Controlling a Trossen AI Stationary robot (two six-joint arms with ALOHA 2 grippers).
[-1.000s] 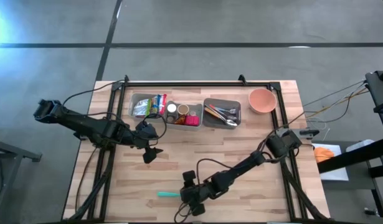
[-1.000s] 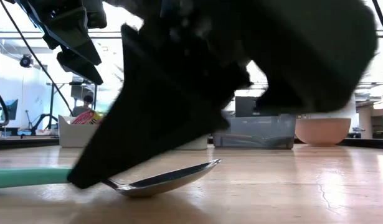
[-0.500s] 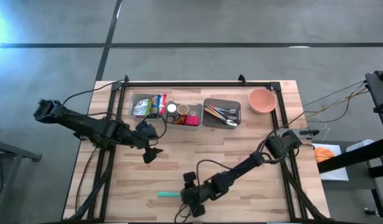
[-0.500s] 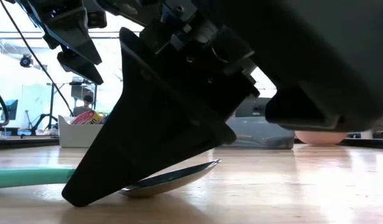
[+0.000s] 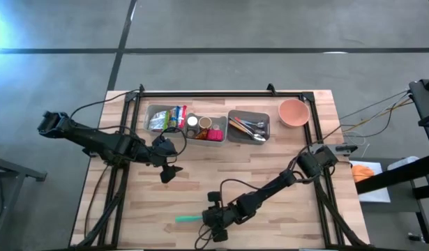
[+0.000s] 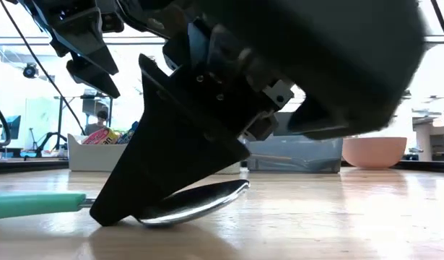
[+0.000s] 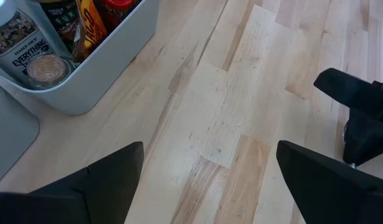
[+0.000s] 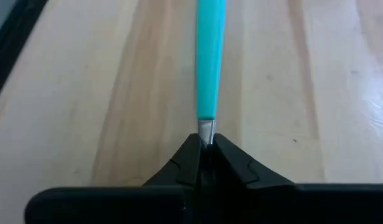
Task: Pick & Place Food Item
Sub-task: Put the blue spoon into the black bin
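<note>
Both fingers of my right gripper (image 8: 205,149) pinch the neck of the teal-handled spoon (image 8: 210,59), lying on the table's (image 5: 284,160) near edge. My left gripper (image 5: 169,173) hangs spread. Jar (image 7: 30,50) label: "EVERYTHING".

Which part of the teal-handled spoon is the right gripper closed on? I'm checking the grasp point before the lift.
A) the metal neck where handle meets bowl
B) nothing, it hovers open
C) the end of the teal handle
A: the right gripper is shut on the spoon at its metal neck; the teal handle sticks out free beyond the fingertips.
</note>
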